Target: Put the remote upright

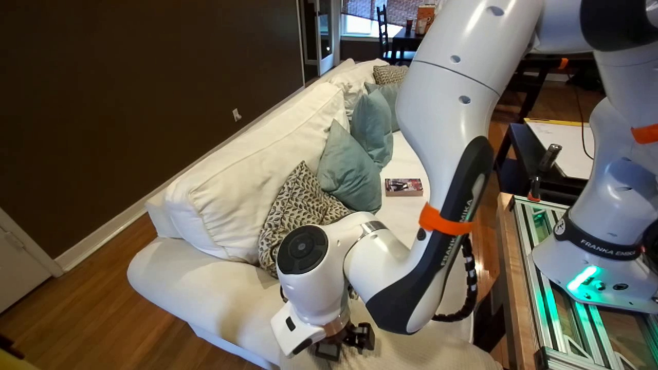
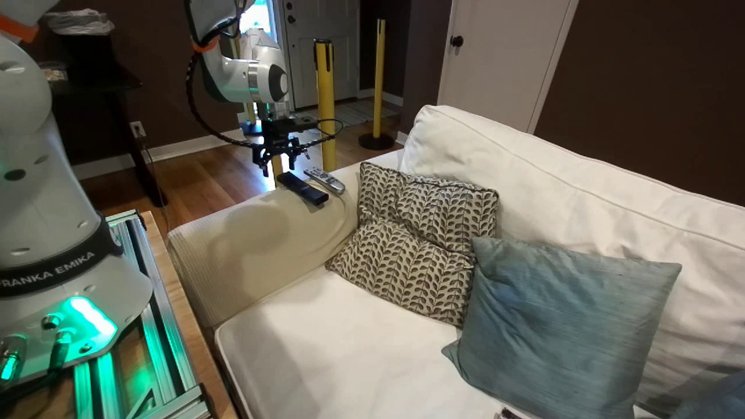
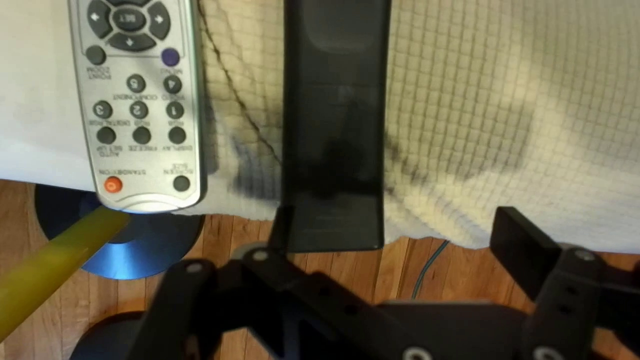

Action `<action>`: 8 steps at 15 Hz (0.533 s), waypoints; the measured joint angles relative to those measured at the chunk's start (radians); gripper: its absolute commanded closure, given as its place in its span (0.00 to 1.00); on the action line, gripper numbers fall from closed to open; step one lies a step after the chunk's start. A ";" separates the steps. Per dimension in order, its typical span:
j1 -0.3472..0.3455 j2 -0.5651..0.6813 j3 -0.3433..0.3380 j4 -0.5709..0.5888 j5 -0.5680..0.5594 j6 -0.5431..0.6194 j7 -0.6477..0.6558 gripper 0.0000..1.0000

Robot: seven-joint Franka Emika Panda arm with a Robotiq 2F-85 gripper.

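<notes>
Angular and empty, the gripper (image 3: pixel 400 240) gapes wide near the oblong, glossy black remote (image 3: pixel 335 125) on waffled cloth (image 3: pixel 460 90).

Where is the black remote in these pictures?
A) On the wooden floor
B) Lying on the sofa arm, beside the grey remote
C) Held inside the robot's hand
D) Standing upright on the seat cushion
B: in an exterior view, the black remote lies on the sofa arm, next to the grey remote.

A long, slim, glossy black remote (image 3: pixel 335 130) is laid flat below the claw (image 3: pixel 400 237), one short end nearest it, its length pointed away.
</notes>
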 measured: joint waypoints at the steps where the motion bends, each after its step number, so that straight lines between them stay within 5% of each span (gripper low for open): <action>1: 0.000 0.010 -0.001 0.008 -0.002 0.000 0.000 0.00; 8: 0.006 0.077 -0.009 0.063 -0.024 0.002 0.000 0.00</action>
